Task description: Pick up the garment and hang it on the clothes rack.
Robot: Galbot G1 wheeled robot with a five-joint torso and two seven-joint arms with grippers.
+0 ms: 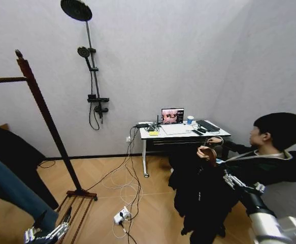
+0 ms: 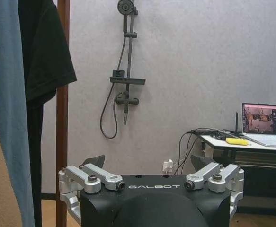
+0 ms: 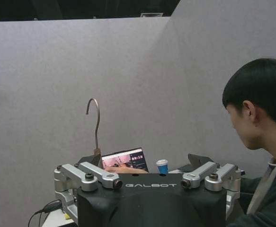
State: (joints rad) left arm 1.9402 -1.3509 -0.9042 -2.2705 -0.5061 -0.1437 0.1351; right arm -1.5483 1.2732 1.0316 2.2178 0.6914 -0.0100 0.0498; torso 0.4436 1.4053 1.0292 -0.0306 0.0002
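My right tool (image 1: 229,179) sits at the lower right of the head view, its fingers spread wide and pinching nothing, reaching toward the long black jacket on a light wooden hanger with a metal hook (image 1: 201,195). That garment hangs in the lower right centre of the frame, held up at the hanger by a person's hand (image 1: 207,152), its hem draping down to the wood floor (image 1: 153,208). In my right wrist view the hanger's metal hook (image 3: 95,120) stands upright just above and beyond one of my spread fingers (image 3: 88,176), so I judge the hanger neck lies close ahead, though I cannot tell whether I am touching it.

I expect the cloth to be soft, limp and fairly heavy for its length; pinching fabric would let it slip and sag. The stiff wooden hanger near the hook is the sound place to take hold.

My left tool (image 1: 50,231) rests low at the lower left, fingers also spread and empty. Beyond it the tall dark reddish-brown wooden rack with a knob-topped post and slatted base (image 1: 46,117) stands at the left, well apart from the jacket.
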